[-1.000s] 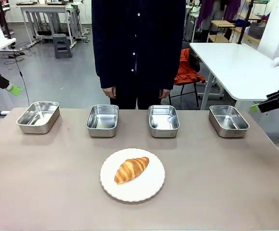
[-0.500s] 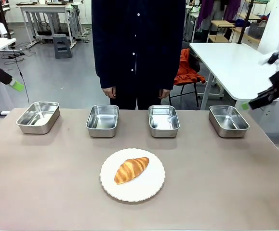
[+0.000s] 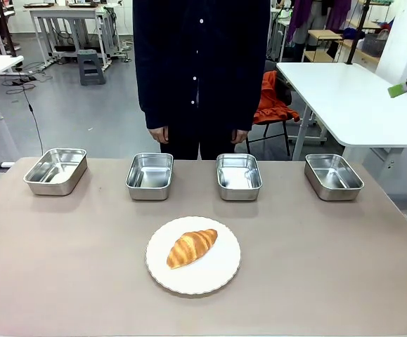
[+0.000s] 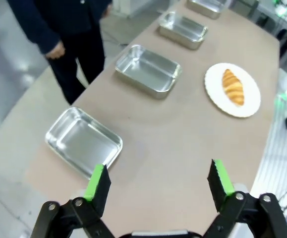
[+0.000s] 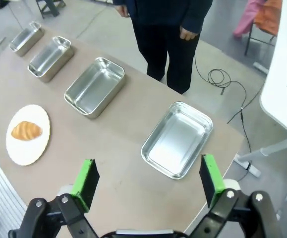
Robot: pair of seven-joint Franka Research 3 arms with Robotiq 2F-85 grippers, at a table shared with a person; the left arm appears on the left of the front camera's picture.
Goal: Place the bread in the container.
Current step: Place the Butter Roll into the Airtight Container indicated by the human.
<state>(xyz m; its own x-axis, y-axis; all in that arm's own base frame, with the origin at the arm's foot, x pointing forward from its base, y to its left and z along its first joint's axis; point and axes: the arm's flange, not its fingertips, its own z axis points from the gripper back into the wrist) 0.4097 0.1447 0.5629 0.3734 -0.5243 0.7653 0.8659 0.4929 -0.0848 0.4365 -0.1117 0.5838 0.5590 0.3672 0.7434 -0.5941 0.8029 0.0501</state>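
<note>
Wide open, empty: left gripper [image 4: 157,173], right gripper [image 5: 146,171]. You pinch golden-brown striped croissant [image 3: 191,247], lower centre, gently across middle; set in shiny rectangular steel tray [image 3: 239,194], upper row

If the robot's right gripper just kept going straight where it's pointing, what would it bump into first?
Probably the table right beside the nearest steel tray, or that tray's rim; depth is hard to judge. Nothing stands between the right gripper and them.
</note>
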